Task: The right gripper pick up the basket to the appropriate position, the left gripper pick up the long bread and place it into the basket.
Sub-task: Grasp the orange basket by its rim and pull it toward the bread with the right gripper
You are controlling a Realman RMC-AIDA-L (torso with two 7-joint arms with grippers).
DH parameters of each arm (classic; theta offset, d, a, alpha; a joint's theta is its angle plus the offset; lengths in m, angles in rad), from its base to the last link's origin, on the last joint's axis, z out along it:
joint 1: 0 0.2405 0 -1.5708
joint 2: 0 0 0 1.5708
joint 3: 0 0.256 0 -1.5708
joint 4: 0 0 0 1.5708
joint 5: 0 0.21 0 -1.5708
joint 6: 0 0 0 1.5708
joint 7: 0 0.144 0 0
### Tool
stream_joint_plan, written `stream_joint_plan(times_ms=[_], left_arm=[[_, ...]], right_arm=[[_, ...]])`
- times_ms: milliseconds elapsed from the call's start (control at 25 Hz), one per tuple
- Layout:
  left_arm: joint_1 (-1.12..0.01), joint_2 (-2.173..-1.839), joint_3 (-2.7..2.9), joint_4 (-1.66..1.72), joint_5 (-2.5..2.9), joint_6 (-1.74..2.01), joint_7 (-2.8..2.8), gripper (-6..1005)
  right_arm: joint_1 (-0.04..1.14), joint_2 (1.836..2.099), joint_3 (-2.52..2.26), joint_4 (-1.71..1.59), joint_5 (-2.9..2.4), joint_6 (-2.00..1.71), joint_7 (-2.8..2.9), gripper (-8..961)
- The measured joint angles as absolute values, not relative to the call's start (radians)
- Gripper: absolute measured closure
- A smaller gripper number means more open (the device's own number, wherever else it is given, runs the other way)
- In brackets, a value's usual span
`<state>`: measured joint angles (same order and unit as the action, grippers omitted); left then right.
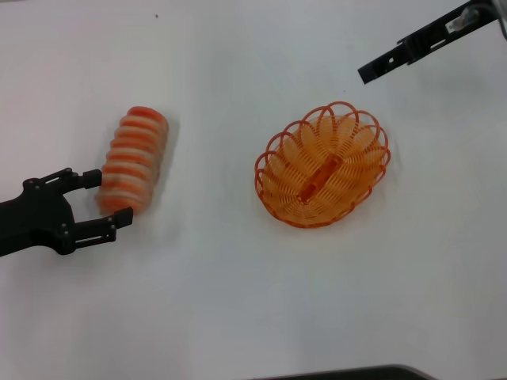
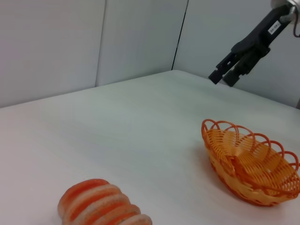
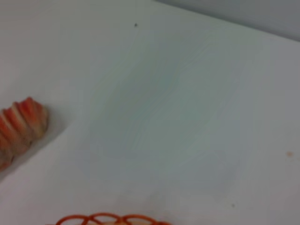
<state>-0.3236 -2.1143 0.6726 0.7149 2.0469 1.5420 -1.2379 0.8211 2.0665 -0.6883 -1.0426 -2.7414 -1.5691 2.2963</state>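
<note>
Left gripper [image 1: 107, 198] was low on the white table [image 1: 238, 301], with its two fingers spread wide around the near end of the long bread [image 1: 133, 160], one finger on each side and not yet pressing it. Right gripper [image 1: 372, 71] hung in the air, beyond the far rim of the basket [image 1: 323, 168] and apart from it; in the left wrist view its fingers looked close together with only a narrow gap, and it carried nothing. The basket stood upright on the table, well apart from the bread, and nothing was inside it. The bread seemed to be a light toy loaf, probably a little soft, and its crosswise ridges should give the fingers some hold, so it would likely not slip. A hold closer to the middle of its length would probably keep it level, because a grip at the end could let the far end hang down.
</note>
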Motion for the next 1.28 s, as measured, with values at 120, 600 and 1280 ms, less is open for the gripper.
stream_joint_plan(times_ms=[120,600,1280], left_arm=[[-0.323,-2.115,0.673,0.715,2.047,1.543,-1.238,138],[-0.322,-2.115,0.679,0.711,2.046,1.539,-1.238,139],[-0.326,-2.115,0.679,0.713,2.046,1.537,-1.238,139]], right_arm=[[0.835,2.079,-0.749,-1.034,-2.77,-1.568,2.309,102],[0.83,2.084,-0.866,-0.896,-2.777,-1.458,2.314,126],[0.837,2.085,-0.937,-0.829,-2.754,-1.398,2.316,200]])
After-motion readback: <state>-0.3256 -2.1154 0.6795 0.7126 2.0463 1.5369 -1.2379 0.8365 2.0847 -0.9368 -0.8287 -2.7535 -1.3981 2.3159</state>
